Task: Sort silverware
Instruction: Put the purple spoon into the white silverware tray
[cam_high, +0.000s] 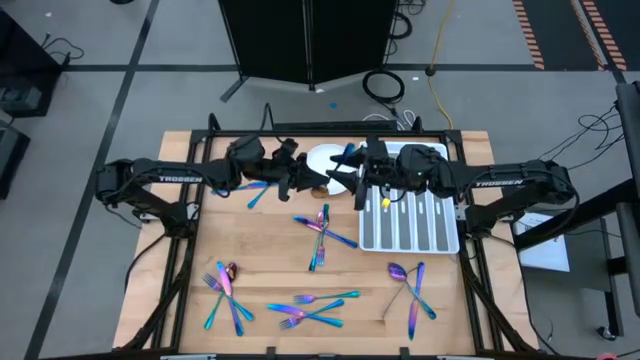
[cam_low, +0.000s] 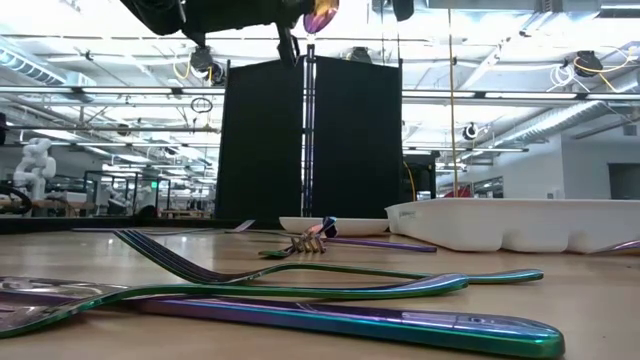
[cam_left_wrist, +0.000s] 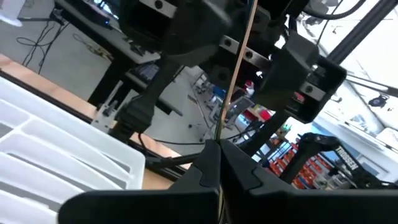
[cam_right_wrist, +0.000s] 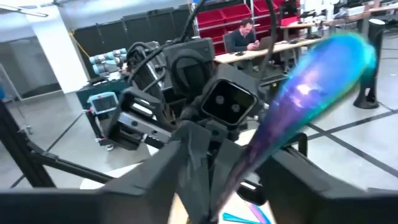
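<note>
Where pincers meet above plate (cam_high: 322, 160), spoon (cam_right_wrist: 311, 99) aloft

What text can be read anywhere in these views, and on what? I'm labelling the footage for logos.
"TROSSEN": white letters on the left dark robot arm, high view.
"TROSSEN": white letters on the right dark robot arm, high view.
"TROSSEN": white letters on the dark arm link in the left wrist view.
Labels on the red storage bins in the background are too blurred to read.
</note>
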